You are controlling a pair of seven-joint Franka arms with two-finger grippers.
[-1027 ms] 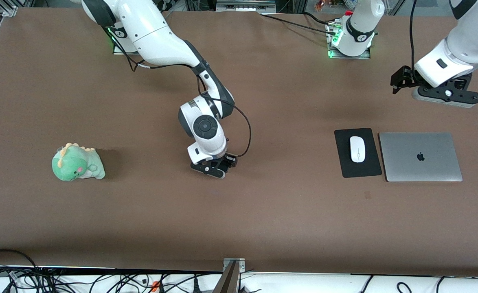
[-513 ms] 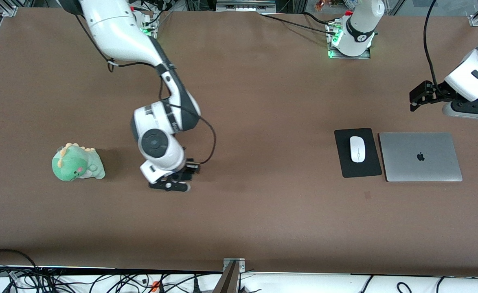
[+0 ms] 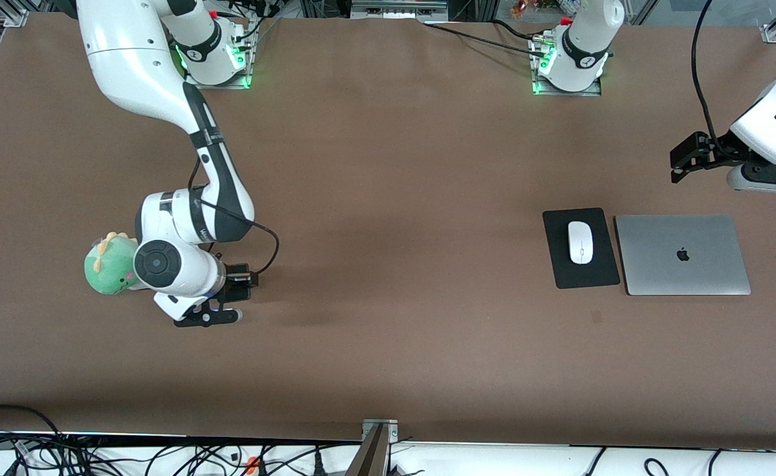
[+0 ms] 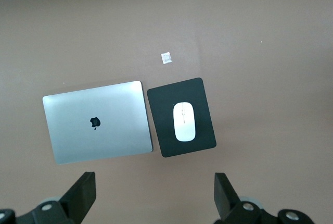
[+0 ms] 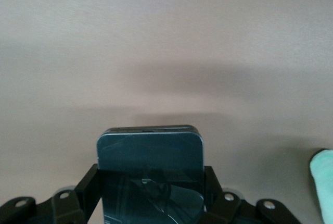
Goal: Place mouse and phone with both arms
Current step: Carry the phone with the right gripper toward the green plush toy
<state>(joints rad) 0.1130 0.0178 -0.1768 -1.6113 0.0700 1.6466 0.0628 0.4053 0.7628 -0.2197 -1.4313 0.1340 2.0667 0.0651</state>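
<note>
My right gripper (image 5: 151, 203) pinches the phone (image 5: 150, 169) above bare table beside the plush dinosaur (image 3: 107, 264) — a careless swing could knock it. Left gripper (image 4: 153, 195) hangs spread (mouse (image 3: 580, 242) sits on its pad (image 3: 560, 264)).

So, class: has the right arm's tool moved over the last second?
Yes. The right tool, shut on the phone, has travelled toward the right arm's end of the table, away from the mouse pad, and is now beside the green plush dinosaur.
</note>
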